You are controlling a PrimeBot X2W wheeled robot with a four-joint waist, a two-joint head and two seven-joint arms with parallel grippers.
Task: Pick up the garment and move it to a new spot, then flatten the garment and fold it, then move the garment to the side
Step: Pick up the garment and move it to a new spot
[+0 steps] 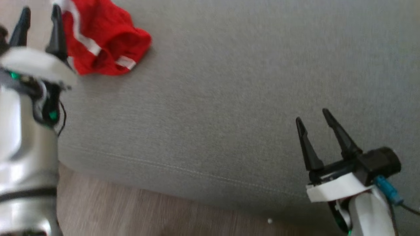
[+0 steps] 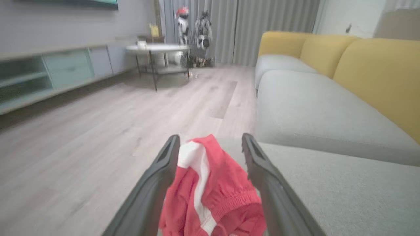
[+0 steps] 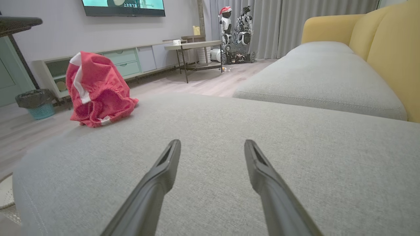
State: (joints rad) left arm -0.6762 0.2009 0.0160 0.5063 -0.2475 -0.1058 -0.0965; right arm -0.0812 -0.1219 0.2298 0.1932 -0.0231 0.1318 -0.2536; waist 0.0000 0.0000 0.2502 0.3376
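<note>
We see crumpled red fabric garment with white stripes [image 1: 105,36] heaped on grey fabric sofa cushion [image 1: 229,98]. It lies directly ahead of left hand [image 1: 40,13], framed between its spread fingers; whether they touch cloth, we cannot tell. Right hand [image 1: 312,117] likewise spread, empty; garment lies well apart, far off to its left. Heap bunched, no clear long axis. We judge left hand nearer: short advance forward and down, then pinch on cloth.

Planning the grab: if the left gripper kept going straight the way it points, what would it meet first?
Probably the red garment, framed between the open jaws of the left gripper; depth is unclear.
</note>
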